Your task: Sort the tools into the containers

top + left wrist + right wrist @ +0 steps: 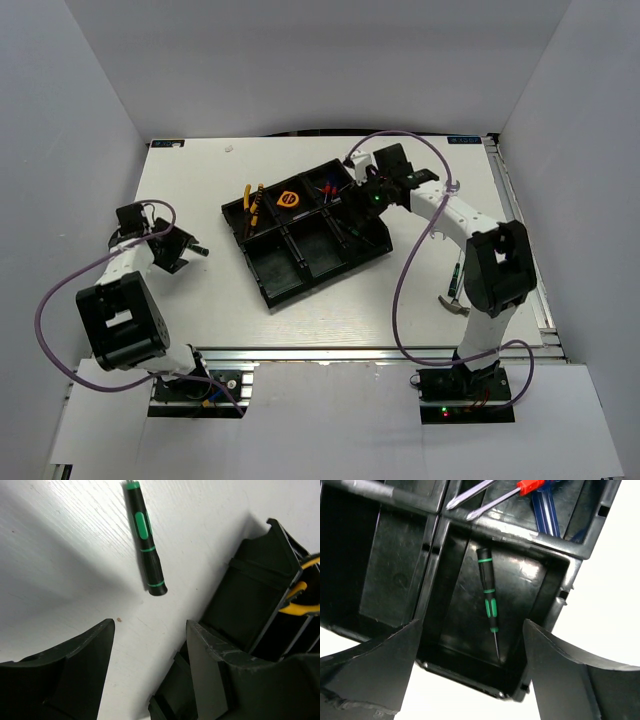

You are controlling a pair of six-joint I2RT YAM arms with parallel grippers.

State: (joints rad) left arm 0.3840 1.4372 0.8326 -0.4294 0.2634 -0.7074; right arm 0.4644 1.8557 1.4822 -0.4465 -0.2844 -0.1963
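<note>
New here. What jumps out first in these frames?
The black tray sits mid-table, yellow pliers and an orange tape measure in its far compartments. The right gripper hangs open over a green-black screwdriver lying in a corner compartment; a second screwdriver lies on the table beside the tray, ahead of the open left gripper.

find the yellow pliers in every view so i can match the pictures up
top external: yellow-handled pliers lie in the far-left compartment, left of centre.
left wrist: the pliers show at the right edge, only partly in frame.
right wrist: not in it.
shared landmark: the black tray, seen in all three.
</note>
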